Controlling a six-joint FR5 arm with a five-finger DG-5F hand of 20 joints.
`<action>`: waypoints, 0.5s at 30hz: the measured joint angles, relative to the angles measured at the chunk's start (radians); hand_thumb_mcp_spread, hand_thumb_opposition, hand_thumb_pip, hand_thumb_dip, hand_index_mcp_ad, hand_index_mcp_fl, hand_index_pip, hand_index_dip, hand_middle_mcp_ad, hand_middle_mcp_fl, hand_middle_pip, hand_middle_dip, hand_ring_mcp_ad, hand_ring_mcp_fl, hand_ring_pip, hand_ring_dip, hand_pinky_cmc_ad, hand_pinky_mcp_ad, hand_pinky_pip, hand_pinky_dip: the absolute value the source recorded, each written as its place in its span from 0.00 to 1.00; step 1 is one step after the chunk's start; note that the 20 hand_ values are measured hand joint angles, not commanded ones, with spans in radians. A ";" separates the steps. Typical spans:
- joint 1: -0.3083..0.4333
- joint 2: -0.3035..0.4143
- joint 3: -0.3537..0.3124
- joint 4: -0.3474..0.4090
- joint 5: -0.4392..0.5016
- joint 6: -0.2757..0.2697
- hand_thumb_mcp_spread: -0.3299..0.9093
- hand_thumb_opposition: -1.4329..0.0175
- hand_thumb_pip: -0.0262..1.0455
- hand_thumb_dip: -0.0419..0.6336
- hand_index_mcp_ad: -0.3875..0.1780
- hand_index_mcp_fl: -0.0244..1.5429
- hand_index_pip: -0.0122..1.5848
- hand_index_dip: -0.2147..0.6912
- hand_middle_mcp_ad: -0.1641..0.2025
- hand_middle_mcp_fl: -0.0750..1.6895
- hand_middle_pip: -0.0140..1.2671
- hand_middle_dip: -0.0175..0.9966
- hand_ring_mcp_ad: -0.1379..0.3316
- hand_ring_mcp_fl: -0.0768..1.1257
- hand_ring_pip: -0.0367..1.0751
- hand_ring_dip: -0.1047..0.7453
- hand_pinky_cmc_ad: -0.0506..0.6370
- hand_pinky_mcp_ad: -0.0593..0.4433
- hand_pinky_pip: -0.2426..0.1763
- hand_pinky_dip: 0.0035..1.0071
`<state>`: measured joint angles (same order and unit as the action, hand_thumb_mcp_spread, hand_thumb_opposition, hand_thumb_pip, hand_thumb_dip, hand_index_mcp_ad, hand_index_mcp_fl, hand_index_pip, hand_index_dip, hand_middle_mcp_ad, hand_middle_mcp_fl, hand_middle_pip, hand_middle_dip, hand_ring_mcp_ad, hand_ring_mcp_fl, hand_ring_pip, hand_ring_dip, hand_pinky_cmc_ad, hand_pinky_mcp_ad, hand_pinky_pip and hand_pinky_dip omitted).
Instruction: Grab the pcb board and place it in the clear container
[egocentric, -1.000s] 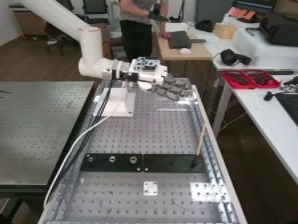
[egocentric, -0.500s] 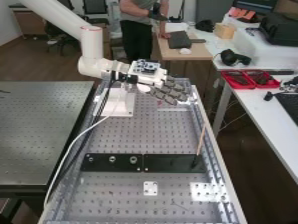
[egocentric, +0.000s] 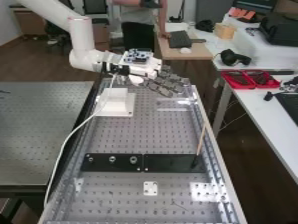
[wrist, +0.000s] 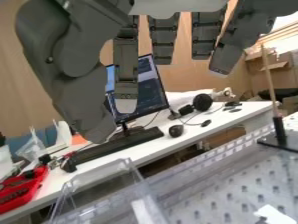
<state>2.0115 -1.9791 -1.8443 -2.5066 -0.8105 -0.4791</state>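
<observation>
Above the far end of the bench, the dark grey hand (egocentric: 164, 84) is open in the high view, its fingers loosely extended toward the right. A clear container (egocentric: 174, 104) lies on the perforated bench just below and in front of the fingertips. In the wrist view the hand (wrist: 163, 39) has straight, spread fingers, with nothing visible between them and the thumb. The transparent walls of the clear container (wrist: 100, 187) rise below the hand, apart from it. A pale piece (wrist: 142, 212) shows through its side; I cannot tell if it is a pcb board.
A white block (egocentric: 116, 103) stands left of the container. Black plates (egocentric: 143, 162) cross the bench, with a thin upright stick (egocentric: 201, 140) at their right end. A small white plate (egocentric: 150, 188) lies nearer. Red trays (egocentric: 249, 79) sit on the side table.
The arm and hand have shifted left and slightly up in the high view, uncovering more of the white block and the container. The fingers stay extended.
</observation>
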 joint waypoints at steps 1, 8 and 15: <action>0.000 0.014 -0.008 0.001 0.005 -0.007 0.58 0.39 0.69 0.46 0.53 0.02 0.84 0.37 0.68 0.05 0.11 0.13 0.72 0.07 0.10 0.11 0.53 0.45 0.32 0.56; -0.012 0.159 -0.077 -0.026 0.032 -0.074 0.52 0.42 0.64 0.43 0.53 0.05 0.60 0.33 0.68 0.05 0.12 0.13 0.74 0.06 0.10 0.11 0.53 0.47 0.32 0.63; -0.035 0.294 -0.116 -0.107 0.039 -0.123 0.50 0.44 0.56 0.34 0.53 0.09 0.24 0.34 0.67 0.05 0.12 0.14 0.74 0.06 0.10 0.13 0.53 0.46 0.32 0.67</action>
<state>1.9769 -1.6852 -1.9607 -2.6133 -0.7717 -0.6023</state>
